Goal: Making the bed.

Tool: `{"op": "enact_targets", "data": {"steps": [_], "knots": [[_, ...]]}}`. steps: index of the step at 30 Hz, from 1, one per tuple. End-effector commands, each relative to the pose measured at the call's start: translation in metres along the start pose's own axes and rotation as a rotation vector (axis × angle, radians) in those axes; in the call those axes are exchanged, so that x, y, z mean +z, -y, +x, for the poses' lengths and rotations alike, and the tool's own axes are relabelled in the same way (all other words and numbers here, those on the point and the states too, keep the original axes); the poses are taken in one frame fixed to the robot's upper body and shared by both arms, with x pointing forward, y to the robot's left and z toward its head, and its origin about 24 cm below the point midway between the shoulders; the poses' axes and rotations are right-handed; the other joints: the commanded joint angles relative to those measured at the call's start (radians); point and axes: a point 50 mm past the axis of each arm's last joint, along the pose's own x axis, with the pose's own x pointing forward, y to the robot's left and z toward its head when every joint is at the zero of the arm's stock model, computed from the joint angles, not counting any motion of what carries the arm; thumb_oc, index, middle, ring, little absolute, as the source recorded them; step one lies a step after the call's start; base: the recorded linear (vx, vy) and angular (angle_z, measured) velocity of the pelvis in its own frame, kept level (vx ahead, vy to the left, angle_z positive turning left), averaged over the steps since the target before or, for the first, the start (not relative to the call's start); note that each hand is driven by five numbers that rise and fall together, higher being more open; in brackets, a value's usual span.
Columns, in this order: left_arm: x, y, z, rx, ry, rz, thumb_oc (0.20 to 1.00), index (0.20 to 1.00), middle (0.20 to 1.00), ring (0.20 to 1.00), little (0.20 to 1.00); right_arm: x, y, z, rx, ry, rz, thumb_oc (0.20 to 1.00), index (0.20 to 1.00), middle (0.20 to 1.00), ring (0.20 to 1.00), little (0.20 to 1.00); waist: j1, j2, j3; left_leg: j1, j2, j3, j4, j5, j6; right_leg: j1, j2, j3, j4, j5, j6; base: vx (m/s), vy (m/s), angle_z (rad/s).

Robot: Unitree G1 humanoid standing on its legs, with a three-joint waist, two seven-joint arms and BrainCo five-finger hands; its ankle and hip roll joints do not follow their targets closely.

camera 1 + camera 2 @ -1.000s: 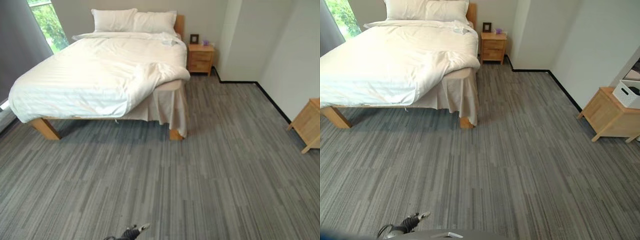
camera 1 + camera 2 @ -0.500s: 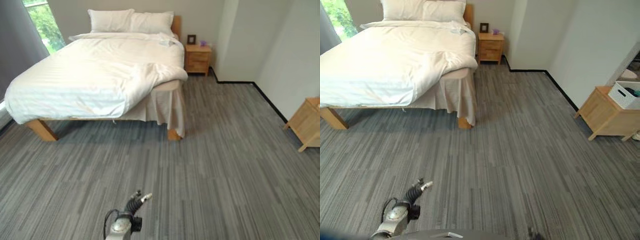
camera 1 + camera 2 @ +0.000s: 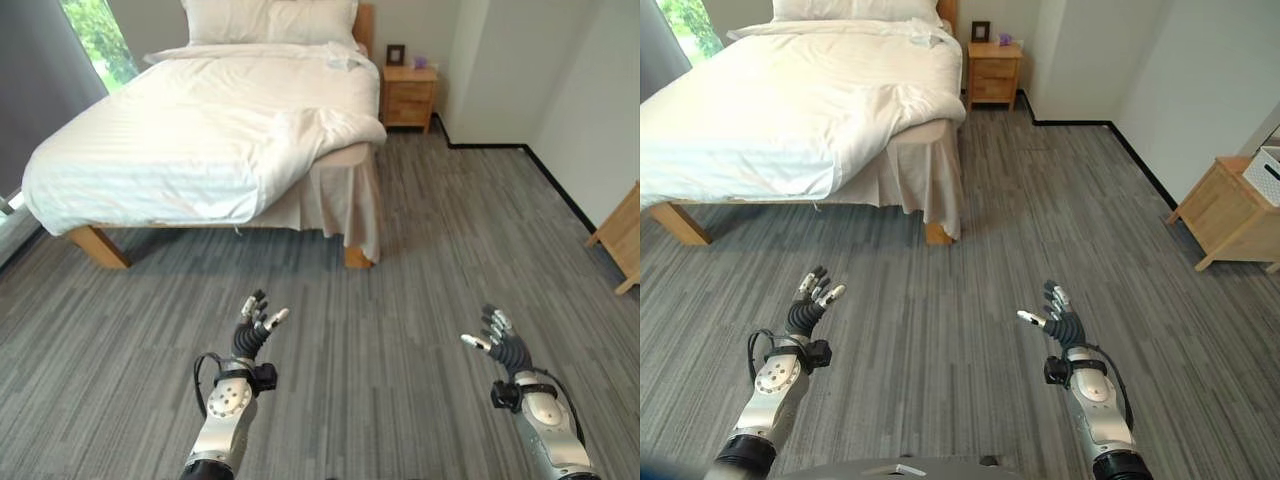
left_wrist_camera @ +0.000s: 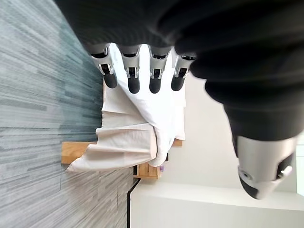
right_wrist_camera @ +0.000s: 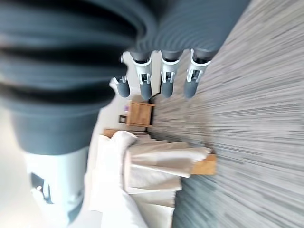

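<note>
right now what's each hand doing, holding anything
Left hand: open, fingers straight, holding nothing, raised over the carpet short of the bed.
Right hand: open, fingers straight, holding nothing, raised over the carpet.

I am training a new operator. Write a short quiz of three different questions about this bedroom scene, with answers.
1. True or false: the left hand holds the duvet.
2. Which bed corner has the duvet bunched up, showing the bed skirt? A) near right B) near left
3. Fill in: the right hand hovers over the grey ____.

Key: 1 false, both hands are open and far from the bed. 2 A. 3 floor.
</note>
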Motion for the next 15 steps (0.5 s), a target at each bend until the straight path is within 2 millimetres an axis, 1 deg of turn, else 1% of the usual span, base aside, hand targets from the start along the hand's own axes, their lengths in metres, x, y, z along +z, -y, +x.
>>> {"op": "enact_targets", "data": {"steps": [1, 3, 8, 15], "knots": [[0.022, -0.005, 0.016, 0.004, 0.098, -0.016, 1.0, 1.0, 1.0, 1.0, 1.0, 0.016, -0.007, 0.007, 0.046, 0.092, -0.043, 1.0, 1.0, 1.0, 1.0, 1.0, -0.001, -0.055, -0.002, 0.007, -0.049, -0.01, 0.006, -0.025, 0.03, 0.037, -0.023, -0.009, 0.022, -0.007, 0.003, 0.0, 0.0, 0.0], [0.019, -0.009, 0.013, 0.014, 0.091, -0.023, 1.0, 1.0, 1.0, 1.0, 1.0, 0.011, -0.007, 0.004, 0.053, 0.07, -0.042, 1.0, 1.0, 1.0, 1.0, 1.0, -0.001, -0.056, 0.007, 0.003, -0.049, -0.008, 0.006, -0.023, 0.032, 0.032, -0.023, -0.007, 0.022, -0.004, 0.005, 0.01, 0.004, -0.04], [0.02, -0.013, 0.011, 0.016, 0.091, 0.003, 1.0, 1.0, 1.0, 1.0, 1.0, 0.01, -0.004, 0.004, 0.046, 0.06, -0.053, 1.0, 1.0, 1.0, 1.0, 1.0, -0.001, -0.055, 0.012, -0.003, -0.052, -0.006, 0.006, -0.021, 0.034, 0.025, -0.026, -0.005, 0.023, -0.001, 0.009, 0.01, 0.015, -0.03], [0.025, -0.017, 0.013, 0.045, 0.114, -0.002, 1.0, 1.0, 1.0, 1.0, 1.0, 0.017, -0.008, 0.011, 0.054, 0.079, -0.053, 1.0, 1.0, 1.0, 1.0, 1.0, 0.004, -0.057, 0.022, -0.024, -0.061, 0.004, 0.006, -0.017, 0.041, 0.005, -0.034, 0.002, 0.027, 0.01, 0.018, 0.01, 0.041, -0.04]]}}
